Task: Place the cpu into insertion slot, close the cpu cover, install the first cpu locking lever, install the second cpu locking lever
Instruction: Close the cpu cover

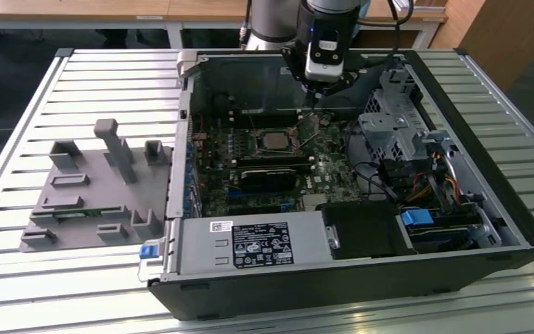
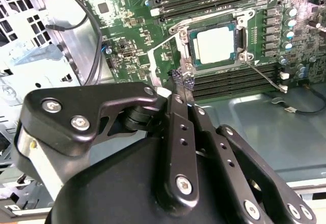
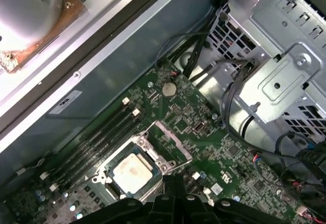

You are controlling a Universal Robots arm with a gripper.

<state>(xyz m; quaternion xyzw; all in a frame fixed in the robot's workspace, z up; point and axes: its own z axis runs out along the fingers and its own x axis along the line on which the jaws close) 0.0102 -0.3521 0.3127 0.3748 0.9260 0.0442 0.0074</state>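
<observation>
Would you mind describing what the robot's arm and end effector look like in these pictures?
The arm is a silver-grey cylinder with a dark wrist carrying a small white-and-black box, and black cables trailing beside it. The end effector is matte black: flat, rounded linkage bars joined by silver screw heads, narrowing to a slim tip.

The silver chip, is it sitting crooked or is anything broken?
Nothing looks broken. The cpu sits flat and straight in the insertion slot. One thin metal lever pokes out slantwise away from that slot, so it looks unlatched.
</observation>
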